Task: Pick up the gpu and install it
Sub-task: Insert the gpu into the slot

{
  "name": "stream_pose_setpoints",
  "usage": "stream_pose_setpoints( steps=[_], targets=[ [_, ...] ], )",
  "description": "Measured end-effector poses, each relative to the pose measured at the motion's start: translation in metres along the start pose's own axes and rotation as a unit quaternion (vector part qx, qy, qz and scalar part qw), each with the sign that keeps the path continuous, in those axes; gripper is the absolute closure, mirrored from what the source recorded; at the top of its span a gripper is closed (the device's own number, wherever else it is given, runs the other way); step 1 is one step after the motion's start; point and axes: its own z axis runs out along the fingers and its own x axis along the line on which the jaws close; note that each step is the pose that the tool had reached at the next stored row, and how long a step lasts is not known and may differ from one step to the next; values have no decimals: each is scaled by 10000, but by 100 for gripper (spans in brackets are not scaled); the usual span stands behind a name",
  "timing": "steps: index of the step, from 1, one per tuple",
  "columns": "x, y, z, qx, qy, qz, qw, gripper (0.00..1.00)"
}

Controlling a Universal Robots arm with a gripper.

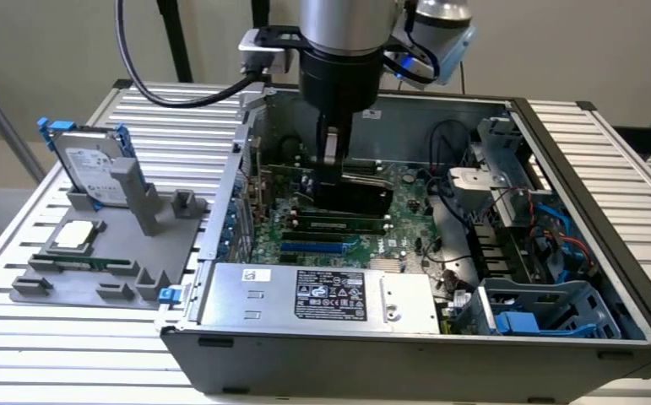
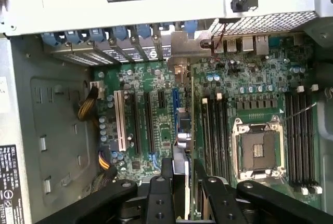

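gripper (image 2: 182,171): black fingers clamped on gpu | gpu (image 2: 182,135): thin black-faced, green-backed card with silver bracket, held edge-on low over green motherboard (image 2: 260,68) slots, inside grey metal case (image 1: 415,354) | risk: slight tilt could jam connector beside slot; bracket may snag rear wall

the exterior view stands off the arm (image 1: 342,51), raised and looking down at a slant across the slatted table (image 1: 607,169) into the open computer case (image 1: 415,354), far enough back to take in the whole case and the grey parts tray (image 1: 83,285) at the exterior view's left. the wrist view looks steeply down past the gripper (image 2: 182,169), close above the motherboard (image 2: 156,83). both views share that board's expansion slots (image 1: 319,246) and the case's inner walls.
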Motion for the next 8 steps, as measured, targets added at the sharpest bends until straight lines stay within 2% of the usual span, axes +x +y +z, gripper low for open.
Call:
stream_pose_setpoints(
  steps=[4, 8],
  targets=[
    [17, 61, 57, 43, -4, -1, 10000, 100],
    [34, 74, 129, 57, -6, -5, 10000, 100]
  ],
)
